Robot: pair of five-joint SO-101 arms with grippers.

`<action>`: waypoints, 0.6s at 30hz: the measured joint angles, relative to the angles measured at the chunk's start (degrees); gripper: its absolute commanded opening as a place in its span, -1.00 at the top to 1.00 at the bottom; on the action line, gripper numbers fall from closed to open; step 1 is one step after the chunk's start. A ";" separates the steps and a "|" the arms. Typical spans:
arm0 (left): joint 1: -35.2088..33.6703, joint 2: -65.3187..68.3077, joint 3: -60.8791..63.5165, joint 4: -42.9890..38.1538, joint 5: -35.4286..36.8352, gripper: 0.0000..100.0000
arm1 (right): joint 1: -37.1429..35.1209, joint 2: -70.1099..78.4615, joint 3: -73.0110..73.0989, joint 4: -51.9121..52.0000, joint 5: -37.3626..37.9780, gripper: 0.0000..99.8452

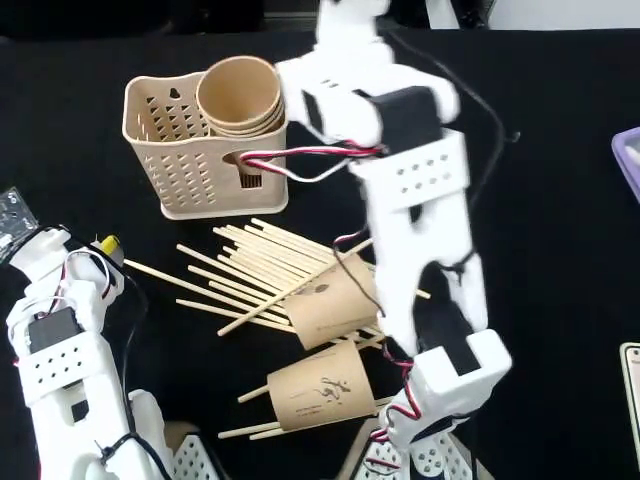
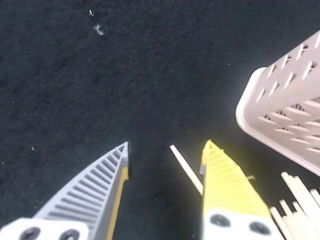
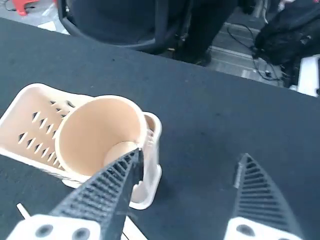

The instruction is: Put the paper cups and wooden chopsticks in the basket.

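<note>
A beige perforated basket (image 1: 190,170) stands at the back left with stacked paper cups (image 1: 240,95) upright in one end. Loose wooden chopsticks (image 1: 255,265) lie fanned in front of it. Two more paper cups (image 1: 332,300) (image 1: 322,392) lie on their sides over the sticks. My right gripper (image 3: 191,155) hangs open and empty just above and beside the cup (image 3: 100,137) in the basket (image 3: 30,112). My left gripper (image 2: 167,145) is open low over the cloth at the near left (image 1: 103,248). One chopstick end (image 2: 186,169) lies between its fingers, and the basket corner (image 2: 280,115) is close by.
Black cloth covers the table. The right arm (image 1: 420,220) stretches over the lying cups and sticks. A purple container (image 1: 628,160) sits at the right edge, a white item (image 1: 632,385) below it, and a small board (image 1: 12,215) at the left edge.
</note>
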 measured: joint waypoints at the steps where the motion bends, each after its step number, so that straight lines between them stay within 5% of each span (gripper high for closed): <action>1: 0.00 0.00 0.00 0.00 0.00 0.52 | 0.79 0.00 -1.41 2.11 0.00 0.38; 9: 0.00 0.00 0.00 0.00 0.00 0.52 | 4.75 -0.35 -4.66 12.66 2.55 0.38; 18: 0.00 0.00 0.00 0.00 0.00 0.52 | 5.01 -20.92 32.26 10.73 7.21 0.45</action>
